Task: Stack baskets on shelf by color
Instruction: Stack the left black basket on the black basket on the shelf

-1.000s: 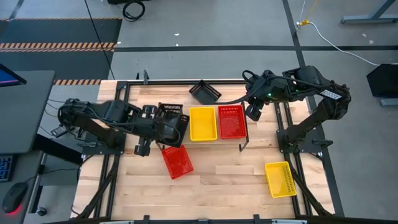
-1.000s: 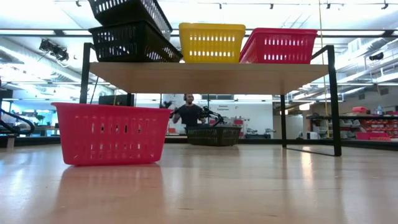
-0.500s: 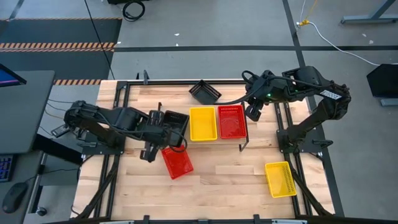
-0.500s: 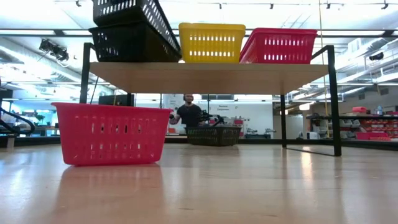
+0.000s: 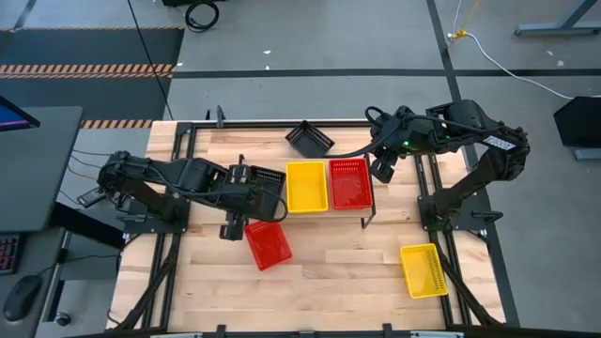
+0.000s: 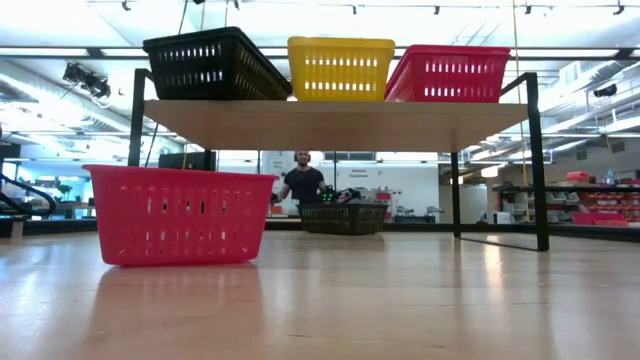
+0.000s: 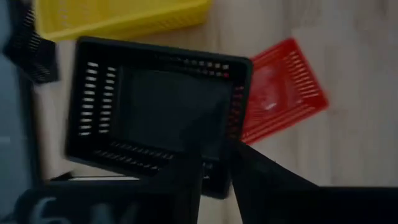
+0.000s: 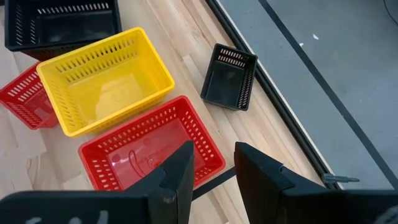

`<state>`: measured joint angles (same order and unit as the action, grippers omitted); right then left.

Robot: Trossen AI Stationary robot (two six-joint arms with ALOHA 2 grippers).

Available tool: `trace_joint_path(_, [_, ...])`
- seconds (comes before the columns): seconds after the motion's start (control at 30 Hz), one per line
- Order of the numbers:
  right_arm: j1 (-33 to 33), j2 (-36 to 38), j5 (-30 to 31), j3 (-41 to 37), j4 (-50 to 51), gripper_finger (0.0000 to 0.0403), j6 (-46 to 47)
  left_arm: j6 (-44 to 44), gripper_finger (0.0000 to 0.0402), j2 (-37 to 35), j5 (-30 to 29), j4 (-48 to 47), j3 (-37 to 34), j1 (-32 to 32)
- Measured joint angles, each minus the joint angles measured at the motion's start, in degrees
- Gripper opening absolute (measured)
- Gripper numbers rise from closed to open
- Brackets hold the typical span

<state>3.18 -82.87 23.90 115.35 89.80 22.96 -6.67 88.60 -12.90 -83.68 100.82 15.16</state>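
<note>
A black basket (image 5: 268, 183) stands on the left end of the shelf (image 6: 340, 112). It sits level inside another black one, so the low view shows a single outline (image 6: 215, 65). Beside it on the shelf stand a yellow basket (image 5: 306, 186) and nested red baskets (image 5: 349, 183). My left gripper (image 5: 248, 193) is at the black basket's near side, part open around its wall. My right gripper (image 5: 383, 169) hovers off the shelf's right end, open and holding nothing (image 8: 214, 163). On the table rest a red basket (image 5: 268, 244), a black one (image 5: 310, 139) and a yellow one (image 5: 423, 269). My left gripper is at the upper black basket's short near wall, toward the wall's left end. One finger (image 7: 194, 163) is inside the basket and the other is outside. The fingers come slanting down from the table's left. The basket sits level in the one below.
The shelf's thin black legs (image 6: 533, 160) stand at its corners. The red basket (image 6: 178, 215) lies on the table just near of the shelf's left end. A person (image 6: 303, 183) is in the room beyond the far edge. Bare tabletop lies in the near middle (image 5: 338, 272).
My left gripper has moved a little toward the table's right and downward. The upper black basket was tilted and raised above the one on the shelf. It has come down level into that basket, so the two now show as one. My right arm has kept still.
</note>
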Motion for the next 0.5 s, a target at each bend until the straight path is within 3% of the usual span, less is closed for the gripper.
trace_joint_path(0.17, [0.00,0.00,-0.04,0.00,0.04,0.0119,0.00,-0.20,0.0093,0.00,9.39,2.53,0.00,1.56])
trace_joint_path(0.37, [0.00,0.00,-0.04,0.00,0.04,0.0119,0.00,3.85,0.0108,0.97,4.31,1.65,0.00,5.48])
trace_joint_path(0.5, [0.00,0.00,-0.07,-0.02,0.00,0.0119,0.01,4.32,0.0137,3.11,3.88,0.70,0.00,5.13])
